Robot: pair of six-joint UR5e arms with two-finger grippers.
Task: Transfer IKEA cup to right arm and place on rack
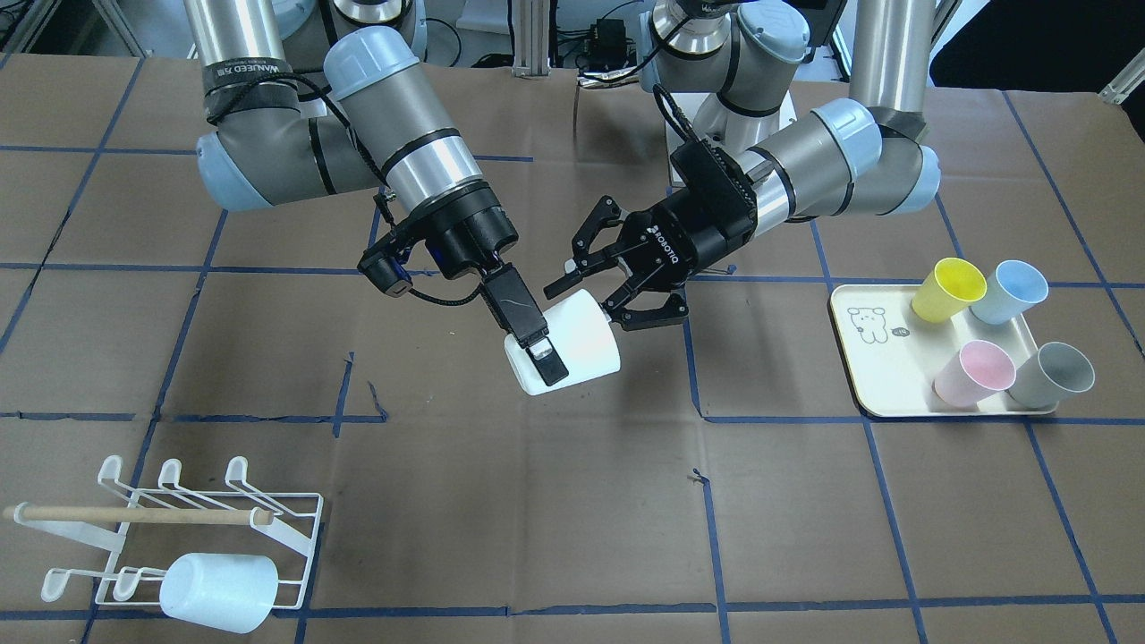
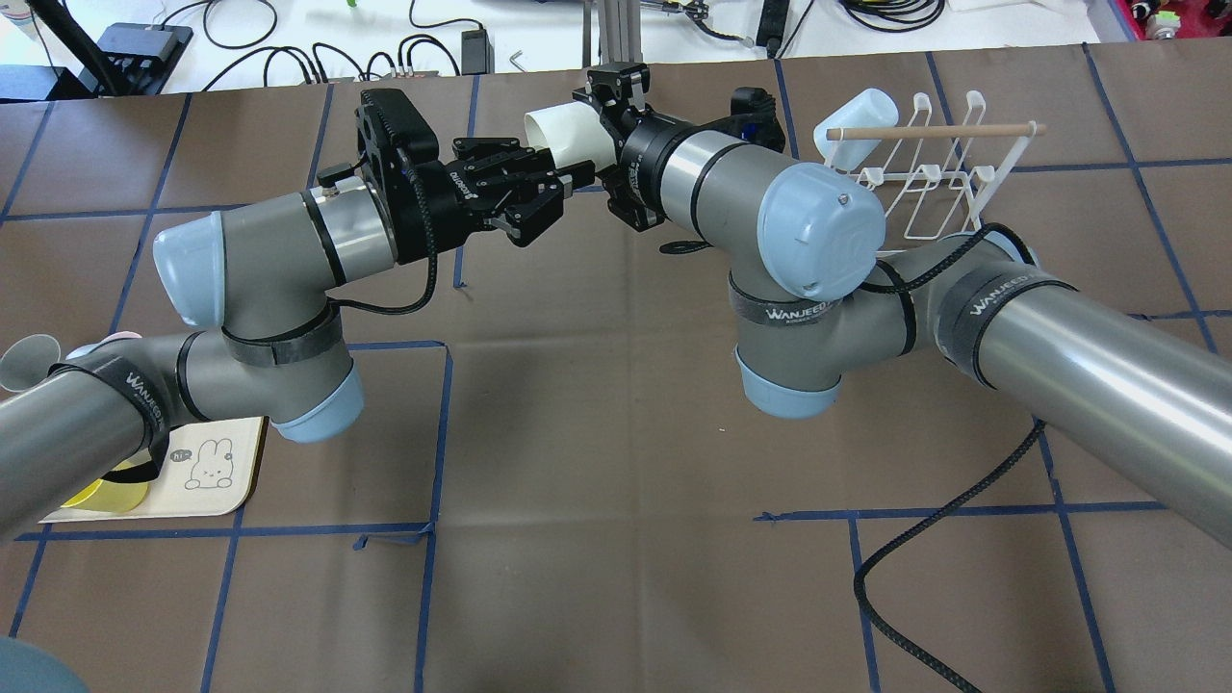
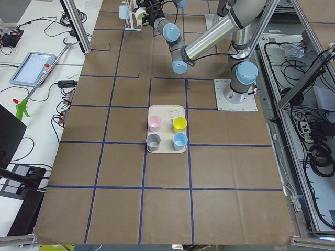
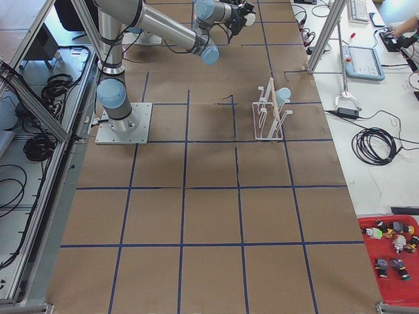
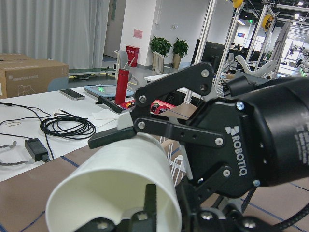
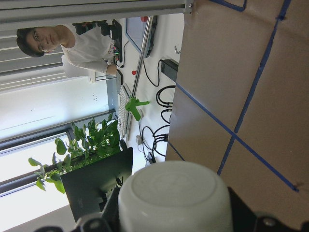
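Observation:
The white IKEA cup [image 1: 577, 344] hangs on its side above the table's middle, between the two arms. My right gripper [image 1: 546, 353] is shut on the cup, one finger lying across its side wall. The right wrist view shows the cup's closed base [image 6: 176, 193]. The left gripper [image 1: 586, 302] is just starting to open at the cup's mouth end, fingers close together at the rim. The mouth [image 5: 113, 193] faces the left wrist camera, with the right gripper's finger [image 5: 108, 137] across the cup's top. The white wire rack [image 1: 179, 528] with its wooden dowel lies near the table's corner on the right arm's side.
A pale cup [image 1: 219, 590] lies on the rack's front edge. A cream tray [image 1: 872, 358] on the left arm's side carries yellow [image 1: 948, 288], blue [image 1: 1009, 291], pink [image 1: 975, 371] and grey [image 1: 1054, 374] cups. A person [image 6: 72, 43] sits at a desk beyond the table.

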